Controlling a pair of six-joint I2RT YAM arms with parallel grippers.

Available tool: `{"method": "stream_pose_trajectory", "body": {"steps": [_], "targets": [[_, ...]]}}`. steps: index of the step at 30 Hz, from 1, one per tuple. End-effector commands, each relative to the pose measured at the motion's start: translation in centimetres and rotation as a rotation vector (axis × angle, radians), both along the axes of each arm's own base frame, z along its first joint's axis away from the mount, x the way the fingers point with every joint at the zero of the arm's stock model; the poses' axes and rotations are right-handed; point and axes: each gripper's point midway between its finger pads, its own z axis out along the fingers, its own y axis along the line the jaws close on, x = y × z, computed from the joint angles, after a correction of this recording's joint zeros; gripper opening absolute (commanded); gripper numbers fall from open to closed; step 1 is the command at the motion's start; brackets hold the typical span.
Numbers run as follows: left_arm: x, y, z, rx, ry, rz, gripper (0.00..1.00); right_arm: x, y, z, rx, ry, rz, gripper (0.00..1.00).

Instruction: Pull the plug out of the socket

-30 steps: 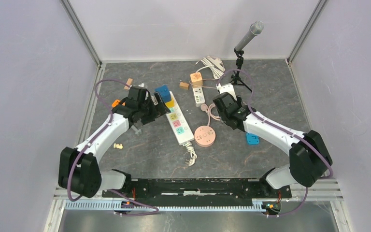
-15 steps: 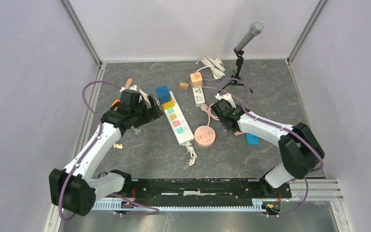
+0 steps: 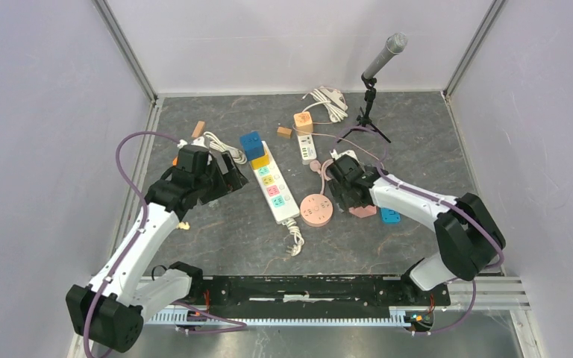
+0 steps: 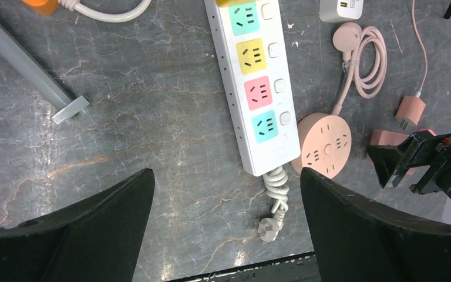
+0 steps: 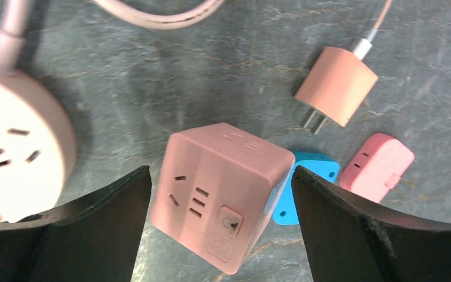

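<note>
Grey marbled stone tops the bench, and the white power strip lies on it between the two arms, its coiled cord trailing from the near end. The blue plug is seated at the strip's far end, right beside a yellow block. The coloured outlets along the rest of the strip are bare. The left arm reaches to a spot just left of the strip's far half, apart from the blue plug. The left jaws are released: their dark fingers stand wide apart in the wrist view, with only bench and strip showing between them. The right jaws are also released, their fingers spread either side of a pink cube socket that sits tilted on the bench. Whether they touch it cannot be told. A round pink socket lies just beside the cube. A flat blue adapter pokes out from behind the cube, with a small pink adapter next to it. A peach charger with two bare pins lies near them. A microphone on a tripod stands at the far right of the bench.
</note>
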Motion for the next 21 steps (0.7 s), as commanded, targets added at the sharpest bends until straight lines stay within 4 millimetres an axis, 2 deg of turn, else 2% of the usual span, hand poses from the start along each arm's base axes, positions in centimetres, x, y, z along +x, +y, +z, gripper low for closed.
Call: {"method": "stream_pose_trajectory", "body": {"steps": [1,6,11,14,17,21], "targets": [[-0.6,0.6,1.1,0.023,-0.041,-0.017,1.00,0.2,3.1,2.0,0.177,-0.031,0.070,0.94],[-0.9,0.5,2.1,0.007,-0.072,-0.020,1.00,0.7,5.2,4.0,0.281,-0.060,0.110,0.95],[-0.2,0.6,3.1,0.010,-0.089,-0.007,1.00,2.5,8.5,7.9,0.447,-0.181,0.195,0.98],[1.2,0.6,3.6,0.009,-0.106,0.034,1.00,4.1,10.6,10.2,0.513,-0.249,0.263,0.98],[2.9,0.3,4.6,-0.016,-0.131,0.074,1.00,5.8,13.2,11.5,0.577,-0.295,0.332,0.98],[5.6,-0.6,6.7,-0.057,-0.170,0.107,1.00,7.1,18.0,13.1,0.731,-0.272,0.427,0.95]]}}
